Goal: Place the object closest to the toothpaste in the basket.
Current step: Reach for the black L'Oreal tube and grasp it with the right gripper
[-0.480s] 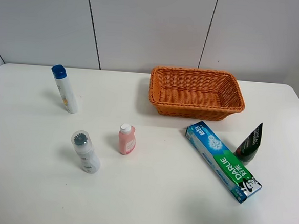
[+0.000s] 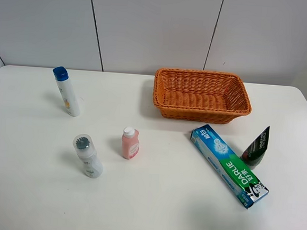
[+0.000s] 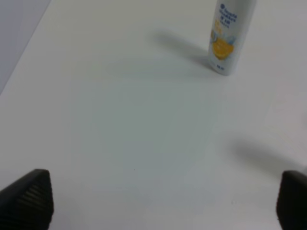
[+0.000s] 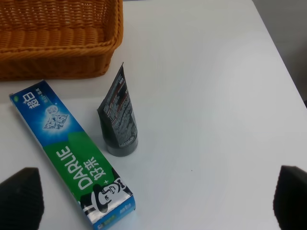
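Nothing moved: three bottles (image 2: pixel 67 91) (image 2: pixel 87 156) (image 2: pixel 130 143), one tube (image 2: pixel 256 147), one toothpaste (image 2: pixel 229 165), one basket (image 2: pixel 200 114).

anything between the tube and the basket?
No, only bare table between tube and basket. The right wrist view shows it clearest; the high view agrees.

The left gripper (image 3: pixel 158 203) hangs above the left side of the counter, toward its left edge. Its jaws are spread wide. Only the two dark, ribbed fingertips (image 3: pixel 29 199) show in the left wrist view, far apart, with bare counter between them. The right gripper (image 4: pixel 153 199) hangs above the right side of the counter, near its right edge. Its jaws are just as wide apart, its dark fingertips (image 4: pixel 19 196) holding nothing.
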Controlling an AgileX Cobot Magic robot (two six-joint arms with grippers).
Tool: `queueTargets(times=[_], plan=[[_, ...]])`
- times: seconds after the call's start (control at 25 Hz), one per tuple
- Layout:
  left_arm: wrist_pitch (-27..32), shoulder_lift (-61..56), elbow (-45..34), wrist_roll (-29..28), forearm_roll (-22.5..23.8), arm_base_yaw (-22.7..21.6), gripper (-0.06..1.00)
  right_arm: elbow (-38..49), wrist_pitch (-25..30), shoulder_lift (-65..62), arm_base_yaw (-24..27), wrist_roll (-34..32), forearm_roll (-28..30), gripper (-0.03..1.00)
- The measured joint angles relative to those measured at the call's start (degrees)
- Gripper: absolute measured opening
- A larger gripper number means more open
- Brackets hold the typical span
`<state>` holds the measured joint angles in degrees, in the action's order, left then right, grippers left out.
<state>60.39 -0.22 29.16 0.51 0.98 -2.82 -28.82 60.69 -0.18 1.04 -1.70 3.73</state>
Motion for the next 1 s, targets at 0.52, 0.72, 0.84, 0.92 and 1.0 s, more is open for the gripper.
queueTargets(times=[0.52, 0.72, 0.84, 0.92, 1.0], plan=[[0.0, 0.0, 0.0, 0.0, 0.0, 0.0, 0.94, 0.0, 0.0, 0.0, 0.0, 0.0, 0.0, 0.99], [0.0, 0.0, 0.0, 0.0, 0.0, 0.0, 0.94, 0.0, 0.0, 0.0, 0.0, 0.0, 0.0, 0.99], [0.0, 0.0, 0.0, 0.0, 0.0, 0.0, 0.94, 0.0, 0.0, 0.0, 0.0, 0.0, -0.1, 0.99], [0.0, 0.0, 0.0, 0.0, 0.0, 0.0, 0.94, -0.1, 0.0, 0.0, 0.0, -0.1, -0.8, 0.99], [0.0, 0.0, 0.0, 0.0, 0.0, 0.0, 0.94, -0.9, 0.2, 0.2, 0.0, -1.1, -1.2, 0.99]])
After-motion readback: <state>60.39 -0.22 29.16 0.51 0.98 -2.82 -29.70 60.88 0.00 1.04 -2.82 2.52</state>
